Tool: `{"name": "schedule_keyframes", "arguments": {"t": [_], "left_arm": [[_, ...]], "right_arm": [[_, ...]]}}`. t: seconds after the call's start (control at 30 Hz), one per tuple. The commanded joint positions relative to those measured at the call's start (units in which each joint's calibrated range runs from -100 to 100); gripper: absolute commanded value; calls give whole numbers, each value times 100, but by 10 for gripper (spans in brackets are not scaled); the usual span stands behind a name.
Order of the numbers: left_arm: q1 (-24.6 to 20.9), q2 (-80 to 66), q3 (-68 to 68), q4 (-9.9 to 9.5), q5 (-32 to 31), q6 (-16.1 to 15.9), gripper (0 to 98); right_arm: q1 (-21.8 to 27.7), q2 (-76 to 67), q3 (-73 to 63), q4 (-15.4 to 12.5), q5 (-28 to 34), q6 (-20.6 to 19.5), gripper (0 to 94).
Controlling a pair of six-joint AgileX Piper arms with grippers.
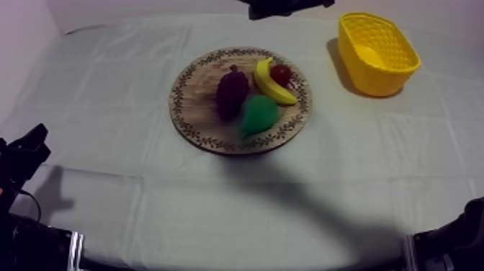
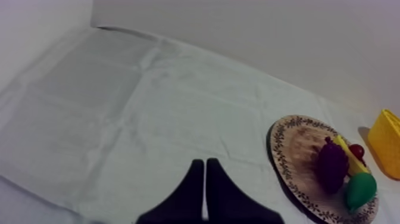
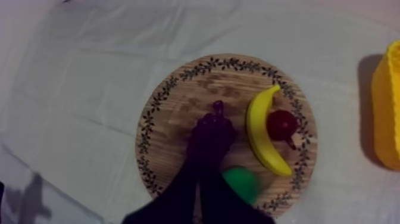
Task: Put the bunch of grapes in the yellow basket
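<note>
Right hand (image 3: 199,176) closed, above bunch of grapes (image 3: 209,136)

Dim, flat light with a purplish cast. Yellow basket (image 1: 376,78) throws its shadow toward the wooden board (image 1: 194,101). Broad soft shadow on the cloth (image 1: 108,122) below the board.

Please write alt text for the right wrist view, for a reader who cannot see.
The right gripper, fingers together, hangs over the board, its tip at the grapes. A banana, a small red fruit and a pear lie beside them; the basket stands apart on the cloth.
</note>
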Motion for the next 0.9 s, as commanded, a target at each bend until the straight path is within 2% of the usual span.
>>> {"name": "schedule_keyframes", "arguments": {"t": [0.0, 0.5, 0.87], "left_arm": [[-2, 0, 3, 2, 0, 0, 1], [-2, 0, 3, 2, 0, 0, 1], [-2, 0, 3, 2, 0, 0, 1]], "right_arm": [[-14, 186, -78, 4, 56, -50, 3], [12, 1298, -896, 6, 228, -82, 4], [74, 1808, -1003, 45, 145, -110, 4]]}}
